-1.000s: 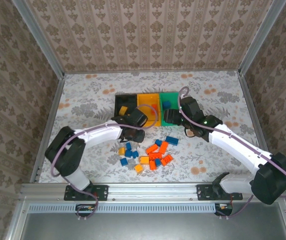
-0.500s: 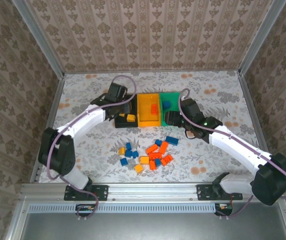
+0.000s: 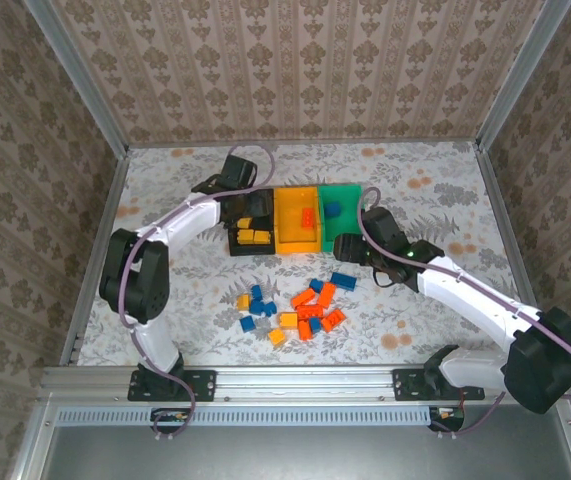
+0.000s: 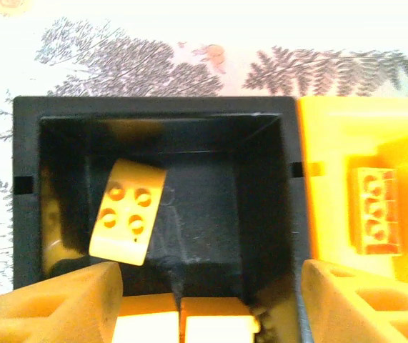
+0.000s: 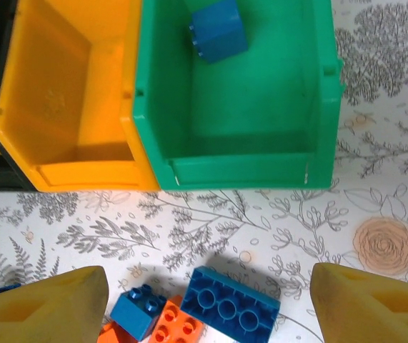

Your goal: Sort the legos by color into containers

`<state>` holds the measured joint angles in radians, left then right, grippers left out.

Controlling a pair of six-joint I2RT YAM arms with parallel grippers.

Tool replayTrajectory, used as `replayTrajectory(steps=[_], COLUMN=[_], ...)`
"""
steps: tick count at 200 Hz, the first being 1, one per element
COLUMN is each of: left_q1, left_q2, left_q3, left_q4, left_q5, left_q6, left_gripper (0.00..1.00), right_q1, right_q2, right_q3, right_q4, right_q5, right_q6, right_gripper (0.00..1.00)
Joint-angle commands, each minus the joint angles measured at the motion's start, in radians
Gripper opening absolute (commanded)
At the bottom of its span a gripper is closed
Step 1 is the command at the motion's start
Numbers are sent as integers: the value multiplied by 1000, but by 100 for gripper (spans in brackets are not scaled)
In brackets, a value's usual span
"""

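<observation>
Legos (image 3: 305,305) lie heaped on the worktop (image 5: 382,143), the long blue brick (image 5: 234,304) directly below the wide-open, empty right hand (image 5: 207,300), its long axis running finger to finger, green bin (image 5: 239,171) just beyond.

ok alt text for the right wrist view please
Looking down from the open, empty right gripper at a green bin holding one blue brick, with a yellow-orange bin beside it. On the floral table nearer the camera lie a long blue brick, a small blue brick and an orange brick.

2 white arms (image 3: 465,292) have black joints (image 3: 540,365), perhaps purple cables (image 3: 255,148).
</observation>
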<state>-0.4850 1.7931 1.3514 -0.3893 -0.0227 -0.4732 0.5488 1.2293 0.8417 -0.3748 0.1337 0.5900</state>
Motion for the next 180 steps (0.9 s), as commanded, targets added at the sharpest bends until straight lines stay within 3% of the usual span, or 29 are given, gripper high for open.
replayTrajectory(steps=[1, 51, 58, 63, 119, 180], left_q1=[-32, -101, -112, -120, -151, -139], left_q2=[-104, -322, -353, -372, -530, -574], left_q3=[30, -110, -138, -157, -374, -488], left_q4=[13, 47, 46, 45, 41, 63], left_q5=[34, 103, 102, 99, 68, 70], left_q6=[-2, -12, -12, -12, -32, -59], left_gripper=[73, 83, 96, 100, 100, 100], right_q1=[-4, 8, 10, 11, 58, 102], right_q2=[-2, 67, 80, 91, 239, 346], right_q3=[-22, -60, -65, -69, -33, 14], right_q4=[-32, -41, -45, -47, -32, -54], right_q5=[-34, -82, -79, -73, -16, 109], right_q6=[27, -14, -22, -27, -65, -6], right_gripper=[76, 76, 76, 77, 82, 83])
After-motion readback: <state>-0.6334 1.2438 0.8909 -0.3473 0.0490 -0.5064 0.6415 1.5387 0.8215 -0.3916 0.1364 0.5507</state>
